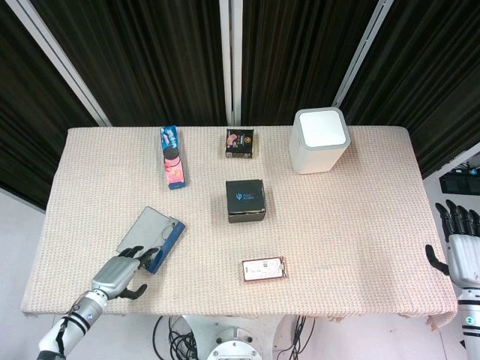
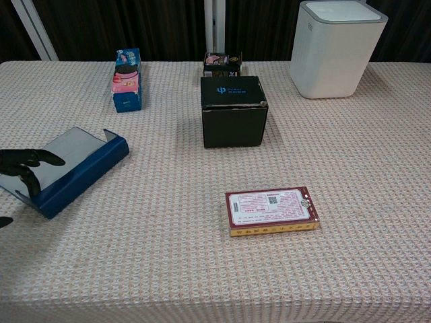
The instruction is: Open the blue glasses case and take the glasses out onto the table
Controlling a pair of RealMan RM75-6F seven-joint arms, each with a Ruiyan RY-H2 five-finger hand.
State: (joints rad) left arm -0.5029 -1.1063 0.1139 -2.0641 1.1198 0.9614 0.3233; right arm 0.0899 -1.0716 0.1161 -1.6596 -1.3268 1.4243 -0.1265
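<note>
The blue glasses case lies open near the left front of the woven-cloth table, its grey-lined lid laid back and its blue tray turned toward the centre. The glasses show only faintly in the head view as a thin frame in the tray, partly under the fingers; the chest view does not show them.

The step in hand appears to be turning the open case round on the table. To take the glasses out well afterwards, the fingers should come down over the tray rather than the lid, close on the frame at the bridge or a temple rather than on the lenses, and lift straight up so the light case is not dragged along.

The left hand sits at the near end of the case, its dark fingertips spread and reaching over the case edge onto the lining. Nothing is pinched between them. The right hand hangs off the table's right edge, well apart from everything, fingers extended and apart, holding nothing.

Other items: a black box, a red card case, an Oreo packet, a small dark box and a white bin.
</note>
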